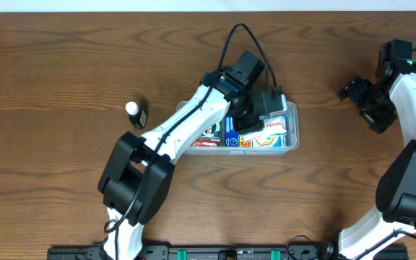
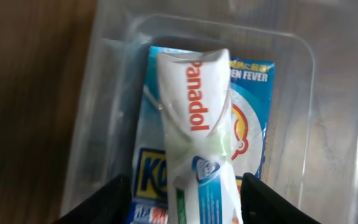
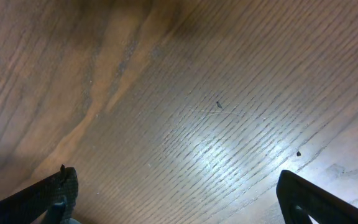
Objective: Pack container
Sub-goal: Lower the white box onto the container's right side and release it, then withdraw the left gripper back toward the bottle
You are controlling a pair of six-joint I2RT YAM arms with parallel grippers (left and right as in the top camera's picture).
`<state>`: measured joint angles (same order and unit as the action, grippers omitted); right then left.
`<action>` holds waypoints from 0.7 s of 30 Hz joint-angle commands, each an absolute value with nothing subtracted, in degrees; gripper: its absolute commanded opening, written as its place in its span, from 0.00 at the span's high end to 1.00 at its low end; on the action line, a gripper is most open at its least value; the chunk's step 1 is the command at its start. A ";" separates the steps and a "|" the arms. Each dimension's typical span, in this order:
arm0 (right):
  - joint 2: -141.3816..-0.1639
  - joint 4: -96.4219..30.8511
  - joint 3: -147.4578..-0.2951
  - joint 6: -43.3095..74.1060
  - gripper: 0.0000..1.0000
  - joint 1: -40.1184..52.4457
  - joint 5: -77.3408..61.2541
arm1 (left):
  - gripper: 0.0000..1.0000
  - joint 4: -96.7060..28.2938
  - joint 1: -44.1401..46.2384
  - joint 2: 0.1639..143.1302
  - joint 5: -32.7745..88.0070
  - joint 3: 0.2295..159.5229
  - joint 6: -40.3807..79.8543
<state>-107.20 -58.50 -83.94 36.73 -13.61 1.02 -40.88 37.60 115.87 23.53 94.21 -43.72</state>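
Note:
The clear plastic container [image 1: 292, 124] sits mid-table with flat boxes inside. My left gripper [image 1: 254, 115] is above it. In the left wrist view a white Panadol box [image 2: 197, 124] lies on a blue-and-white packet [image 2: 253, 106] inside the container [image 2: 331, 124]. The left gripper [image 2: 185, 202] straddles the Panadol box's near end and stands open, with a gap on the left side. My right gripper [image 1: 363, 105] hovers at the far right, wide open [image 3: 176, 193] over bare wood with nothing between its fingers.
A small dark bottle with a white cap [image 1: 136, 113] stands on the table to the left of the container. The left arm stretches diagonally from the front left across the container's left end. A black cable loops behind the container.

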 commanded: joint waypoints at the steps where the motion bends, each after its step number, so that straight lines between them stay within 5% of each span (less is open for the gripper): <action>1: -107.59 -58.50 -84.42 36.12 0.01 -13.54 1.23 | 0.34 -41.06 36.97 107.63 20.18 96.03 -37.67; 3: -107.59 -58.52 -84.42 36.14 0.01 -13.54 1.23 | 0.12 -41.08 36.32 103.48 15.66 96.03 -31.64; 5: -107.59 -58.52 -84.42 36.14 0.01 -13.54 1.23 | 0.02 -41.28 34.81 99.29 8.62 96.03 -25.39; 9: -107.59 -58.52 -84.42 36.14 0.01 -13.54 1.26 | 0.02 -43.35 27.09 93.43 -0.93 96.03 -19.42; 21: -107.59 -58.52 -84.42 36.14 0.01 -13.54 1.23 | 0.02 -53.91 -3.75 100.82 5.96 94.87 4.82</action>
<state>-107.20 -58.50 -83.94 36.75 -13.61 1.02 -52.34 0.49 97.89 1.78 95.70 -3.84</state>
